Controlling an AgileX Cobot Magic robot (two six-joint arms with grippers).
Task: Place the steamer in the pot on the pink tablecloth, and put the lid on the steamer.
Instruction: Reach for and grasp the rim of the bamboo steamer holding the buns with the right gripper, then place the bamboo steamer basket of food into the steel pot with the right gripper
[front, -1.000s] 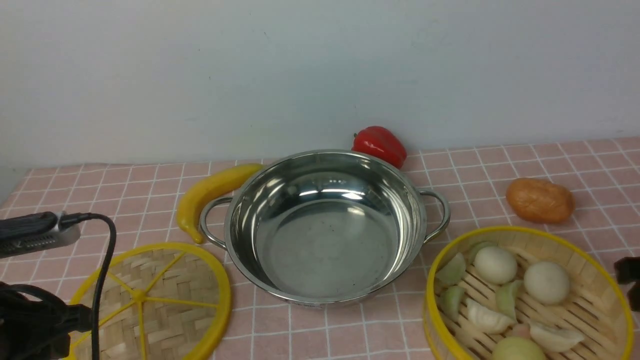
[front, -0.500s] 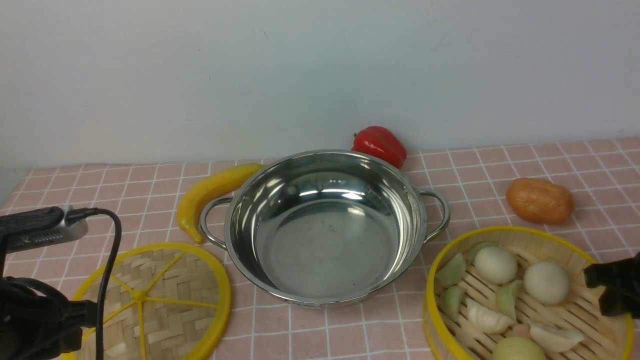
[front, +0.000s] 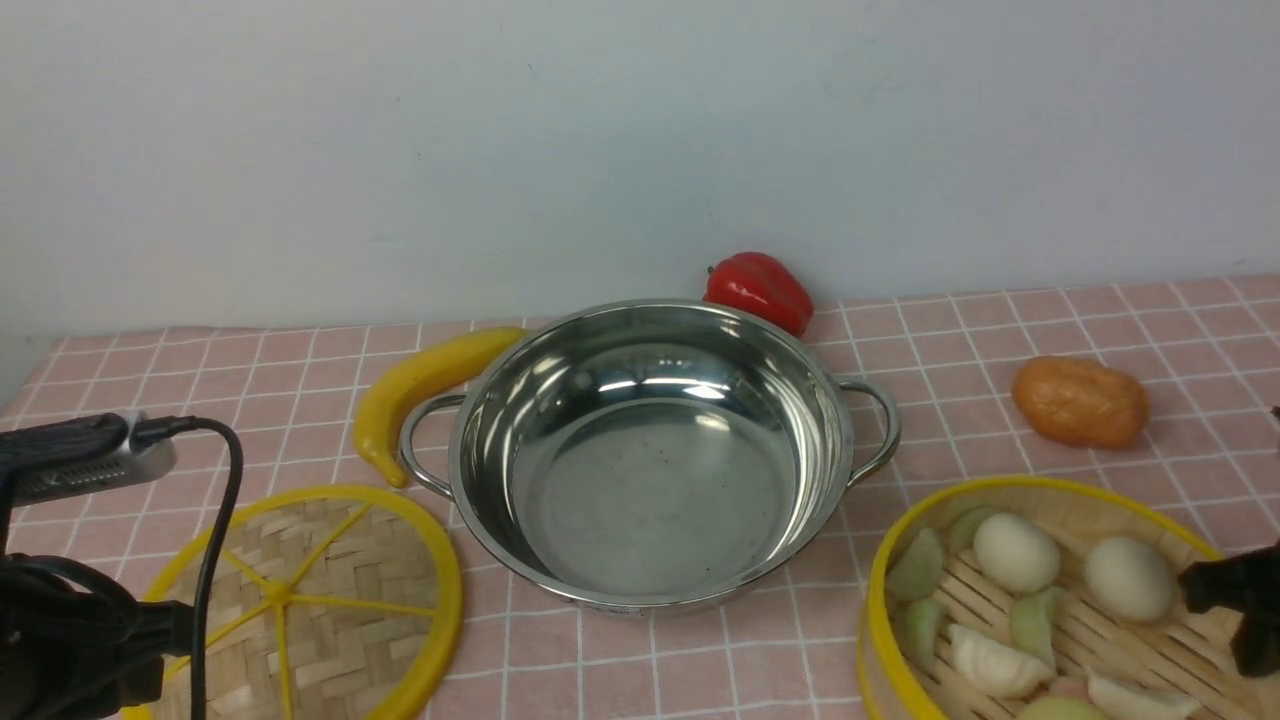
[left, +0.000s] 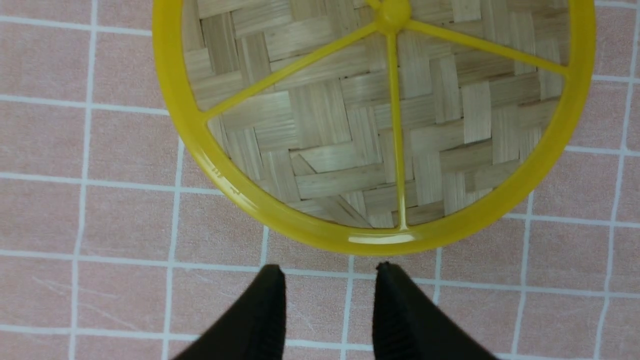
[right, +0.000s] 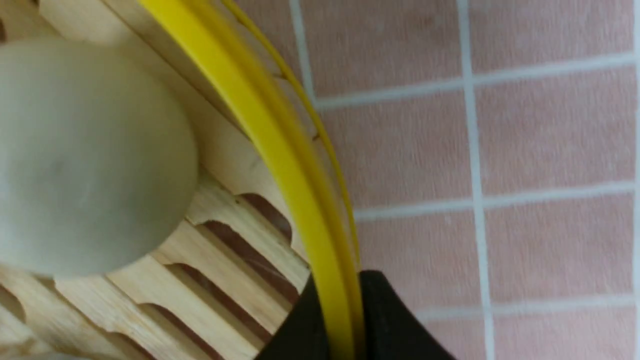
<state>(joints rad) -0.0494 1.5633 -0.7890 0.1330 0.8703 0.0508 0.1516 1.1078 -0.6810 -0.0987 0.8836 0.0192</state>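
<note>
Since a moment ago the steamer (front: 1130, 650) has slid a little toward the near right corner of the tabletop, and the right tool (right: 342, 280), which was hanging open beside it, has now pinched shut on its yellow rim, one finger inside the wall and one outside. White buns (front: 1015, 552) and pale green dumplings ride on the slatted floor, so the load is not light. It sits on the pink tablecloth (front: 1000, 340), just to the right of the pot (front: 650, 470) and not yet in it; whether its base has left the cloth I cannot tell. The pot stands empty in the middle. That fresh grip suggests the carrying step is about to start: lift, cross over the right handle, lower into the steel. A one-sided hold on a loaded basket may let it tip, so a level lift looks wise. To the pot's left the lid (front: 300, 600) lies flat on the cloth. The left tool (left: 327, 270) hovers just short of its rim, fingers partly apart and holding nothing.
</note>
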